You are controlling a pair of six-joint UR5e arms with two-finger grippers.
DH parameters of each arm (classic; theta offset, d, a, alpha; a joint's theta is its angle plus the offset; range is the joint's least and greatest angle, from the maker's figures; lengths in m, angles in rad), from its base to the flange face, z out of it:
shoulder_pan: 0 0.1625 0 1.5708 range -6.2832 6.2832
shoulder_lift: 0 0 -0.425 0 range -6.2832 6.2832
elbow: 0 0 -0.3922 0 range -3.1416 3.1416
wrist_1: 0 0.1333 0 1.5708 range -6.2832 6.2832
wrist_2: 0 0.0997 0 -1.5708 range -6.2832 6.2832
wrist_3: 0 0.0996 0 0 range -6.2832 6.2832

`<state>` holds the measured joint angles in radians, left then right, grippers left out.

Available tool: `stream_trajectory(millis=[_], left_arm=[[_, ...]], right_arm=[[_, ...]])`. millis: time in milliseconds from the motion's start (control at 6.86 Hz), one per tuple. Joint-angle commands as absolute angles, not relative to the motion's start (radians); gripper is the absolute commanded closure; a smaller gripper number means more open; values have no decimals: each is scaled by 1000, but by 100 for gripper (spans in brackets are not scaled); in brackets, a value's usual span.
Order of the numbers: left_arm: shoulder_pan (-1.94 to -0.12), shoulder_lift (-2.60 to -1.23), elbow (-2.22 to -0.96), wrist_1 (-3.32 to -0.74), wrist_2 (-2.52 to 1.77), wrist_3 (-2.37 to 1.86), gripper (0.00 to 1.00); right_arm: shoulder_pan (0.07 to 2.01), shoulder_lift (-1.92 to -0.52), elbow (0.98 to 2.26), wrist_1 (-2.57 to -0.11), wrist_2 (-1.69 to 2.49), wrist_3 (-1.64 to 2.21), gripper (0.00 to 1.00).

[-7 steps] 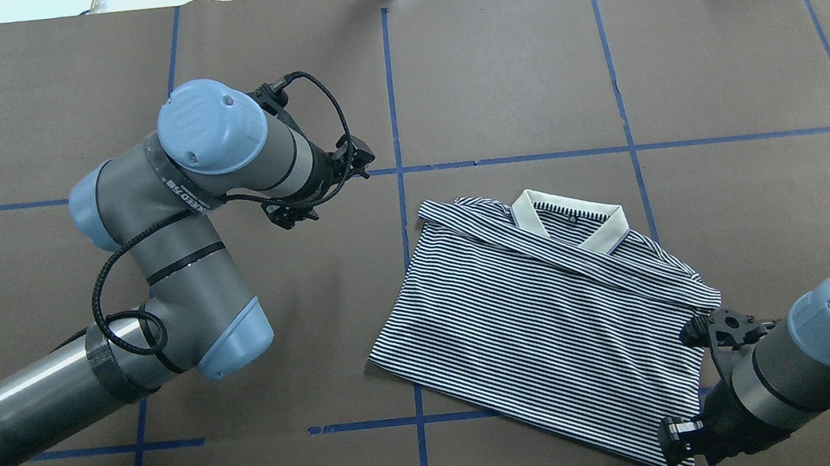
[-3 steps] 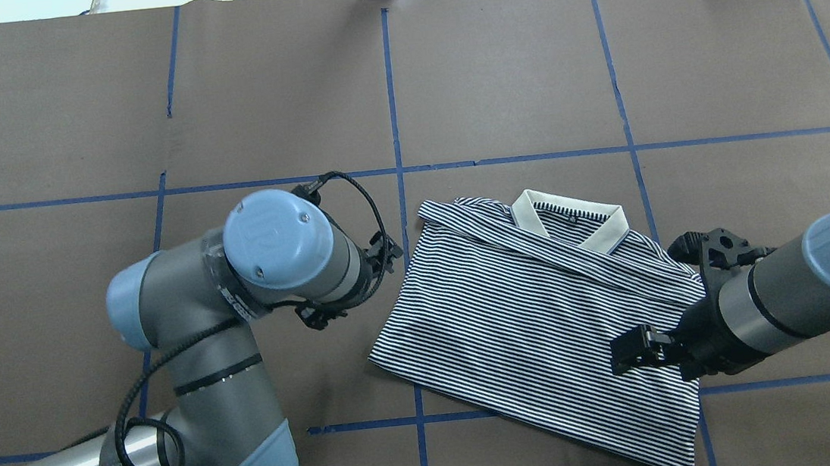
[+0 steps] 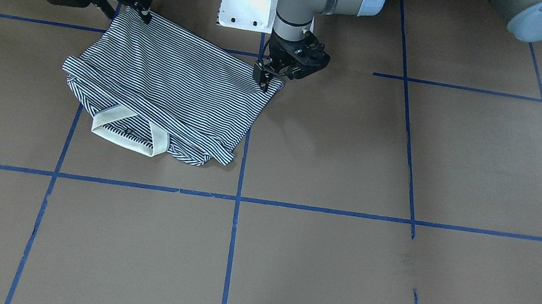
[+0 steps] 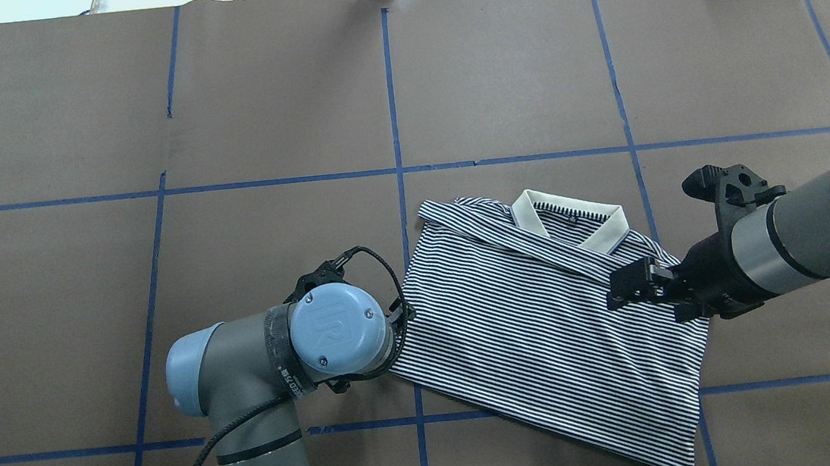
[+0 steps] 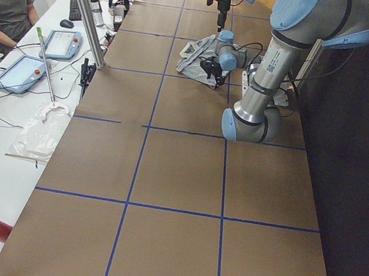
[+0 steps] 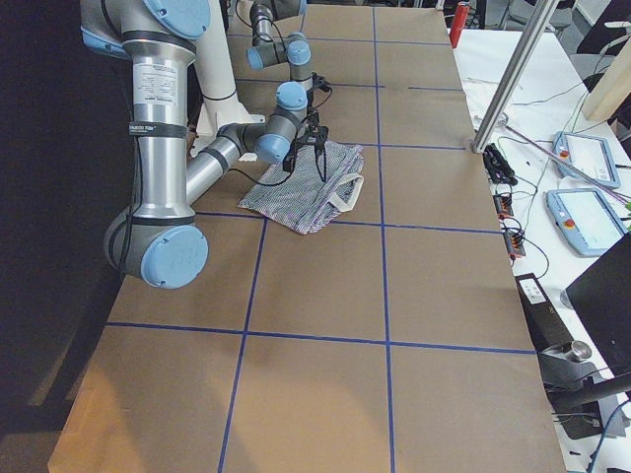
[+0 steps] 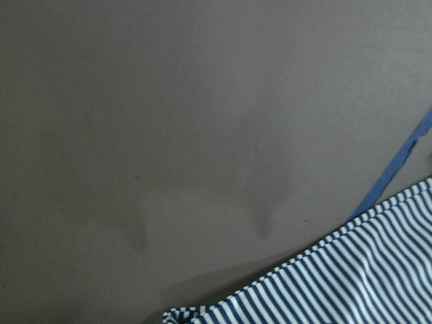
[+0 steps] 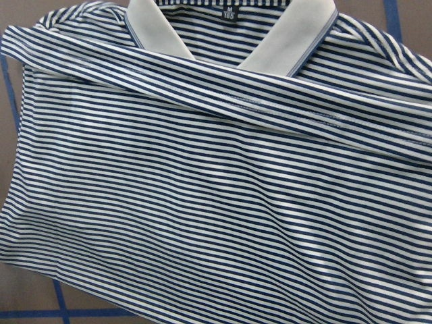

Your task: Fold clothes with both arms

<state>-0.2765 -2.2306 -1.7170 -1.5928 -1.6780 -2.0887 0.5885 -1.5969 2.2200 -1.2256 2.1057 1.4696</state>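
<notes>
On the brown bench [image 4: 258, 111], the striped polo shirt [image 4: 546, 327] is lying flat with its sleeves folded in across the front. The cream collar [image 4: 607, 230] is pointing away from me, and most of the shirt is sitting on my right side of the centre blue tape line [image 4: 391, 98].

My left arm [image 4: 244, 356] is reaching down at the shirt's near left corner. The left jaws are sitting right at that corner's edge, but they're still spread, not pinching fabric yet.

My right arm [image 4: 790, 250] is coming in from the side, with the right jaws hanging over the shirt's right edge just below the collar. They're wide apart there too.
</notes>
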Motion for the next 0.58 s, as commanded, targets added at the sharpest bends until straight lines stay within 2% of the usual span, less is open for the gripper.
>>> stream_trajectory(millis=[0, 146, 291, 437], left_arm=[[-265, -2229, -1691, -1604, -1671, -2106, 20], [-265, -2229, -1690, -1606, -1671, -2118, 42], [-264, -2229, -1690, -1608, -1671, -2126, 83], [-265, -2230, -1690, -1609, -1671, -2112, 100]], right_arm=[[600, -1595, 2218, -1226, 2106, 1470, 0], [600, -1594, 2218, -1226, 2108, 1470, 0], [600, -1595, 2218, -1226, 2108, 1470, 0], [601, -1595, 2218, -1227, 2108, 1470, 0]])
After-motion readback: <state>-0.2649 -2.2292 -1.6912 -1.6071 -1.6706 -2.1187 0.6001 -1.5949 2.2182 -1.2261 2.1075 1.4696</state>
